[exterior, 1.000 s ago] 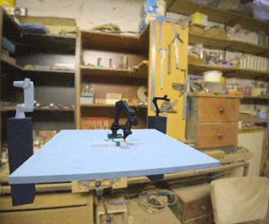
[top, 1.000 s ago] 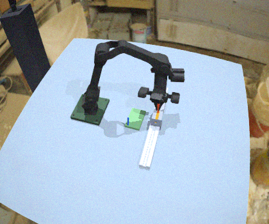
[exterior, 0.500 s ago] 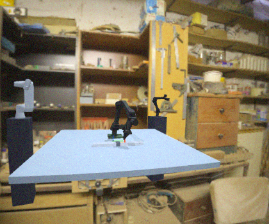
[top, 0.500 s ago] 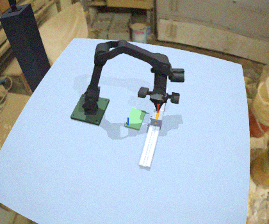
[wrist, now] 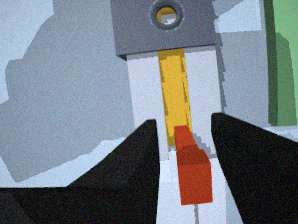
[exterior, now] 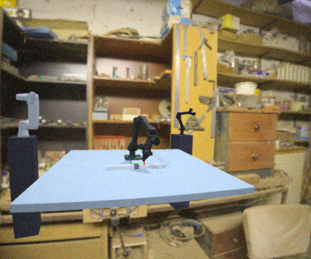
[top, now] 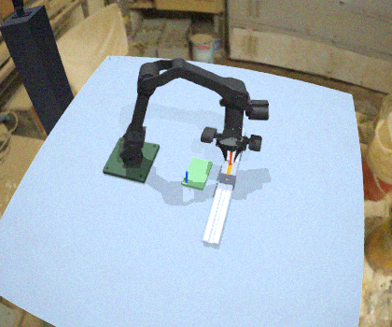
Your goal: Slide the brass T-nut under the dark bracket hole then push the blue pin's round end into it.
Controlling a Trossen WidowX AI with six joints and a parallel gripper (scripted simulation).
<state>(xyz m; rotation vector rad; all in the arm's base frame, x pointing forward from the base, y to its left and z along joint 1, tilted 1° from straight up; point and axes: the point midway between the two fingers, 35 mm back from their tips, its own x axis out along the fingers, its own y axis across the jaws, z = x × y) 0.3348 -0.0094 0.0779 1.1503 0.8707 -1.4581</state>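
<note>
One gripper (top: 231,158) (exterior: 145,159) (wrist: 184,125) partly open, holding nothing — one orange handle (top: 231,159) (exterior: 144,163) (wrist: 195,175) between fingers, apart; one brass nut (top: 229,169) (wrist: 175,95), apparently in slot — one bracket (top: 227,178) (exterior: 136,166) (wrist: 135,30), one blue pin (top: 187,177) (exterior: 131,160).

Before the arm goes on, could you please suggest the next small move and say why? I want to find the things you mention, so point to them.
Probably lift the gripper (top: 231,158) (exterior: 144,159) (wrist: 184,125) straight up: its fingers stand apart, clear of the orange handle (wrist: 195,182), and brass shows through the hole in the bracket (wrist: 135,30).
</note>
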